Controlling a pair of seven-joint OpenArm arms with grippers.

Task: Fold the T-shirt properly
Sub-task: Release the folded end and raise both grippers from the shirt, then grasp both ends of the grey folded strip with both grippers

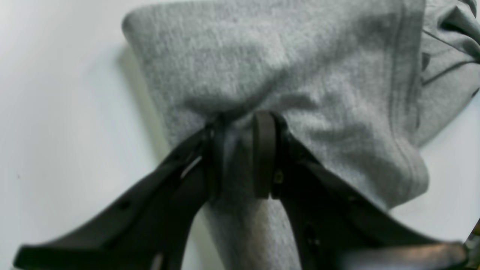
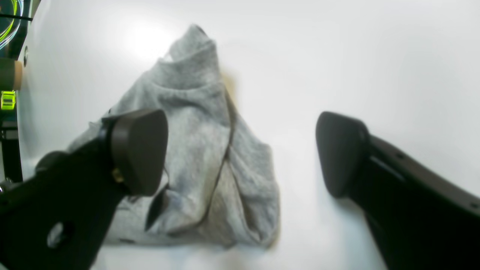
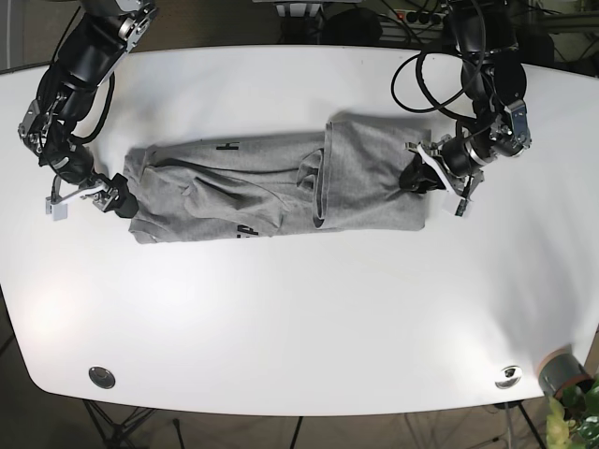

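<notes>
Base view shows the grey T-shirt stretched across the middle of the white desk, one end folded over. Left gripper pinches a bunch of its fabric at that folded end. Right gripper hangs spread beside the other end, holding nothing.

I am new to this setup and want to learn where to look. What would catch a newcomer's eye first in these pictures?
First, the grey T-shirt, lying crumpled and partly folded lengthwise across the middle of the white table. Next, the left tool at the shirt's right end in the base view, shut on a pinch of its fabric. Last, the right tool at the opposite end, open, with one finger over the cloth and the other over bare table.
</notes>
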